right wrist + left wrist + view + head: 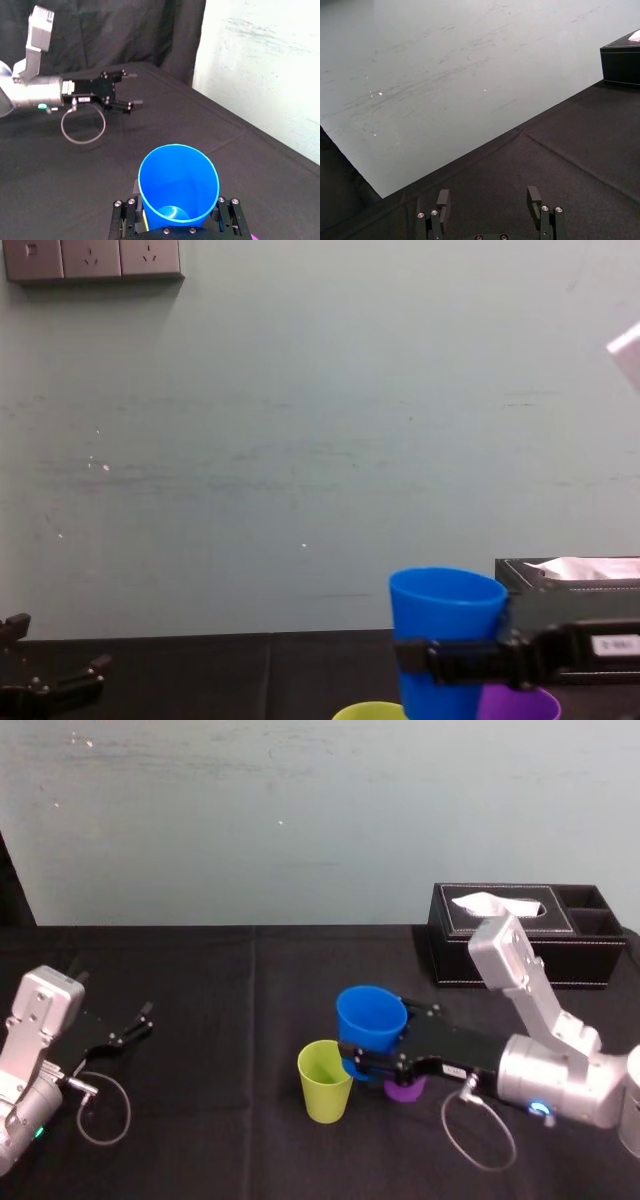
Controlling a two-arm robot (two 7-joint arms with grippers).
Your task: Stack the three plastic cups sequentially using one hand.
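Left gripper (135, 1025) sits low over the black table (200, 980) at the robot's far left, well apart from the cups. Its fingers (534, 196) stand apart, with bare cloth showing between them in the left wrist view.

Yellow-green cup (325, 1080) stands upright on the cloth, mouth up. It is just past the right gripper's fingertips on their left side, close beside the blue cup's lower wall. I cannot tell whether the two touch.

Blue cup (371, 1018) is upright, mouth up, and clamped between the fingers of the right gripper (378, 1040). One finger presses each side of its wall, about halfway down. In the chest view its rim stands clearly above the rims of the other two cups, and the black fingers band its middle. The right wrist view looks down into its open mouth from behind the fingers (227, 217).

Purple cup (405, 1091) sits just beside the fingers on their near side, partly hidden under the gripper body. Its rim shows below the gripper in the chest view.

Black tissue box (530, 935) stands at the back right, well behind the fingers, with a white tissue poking from its top.
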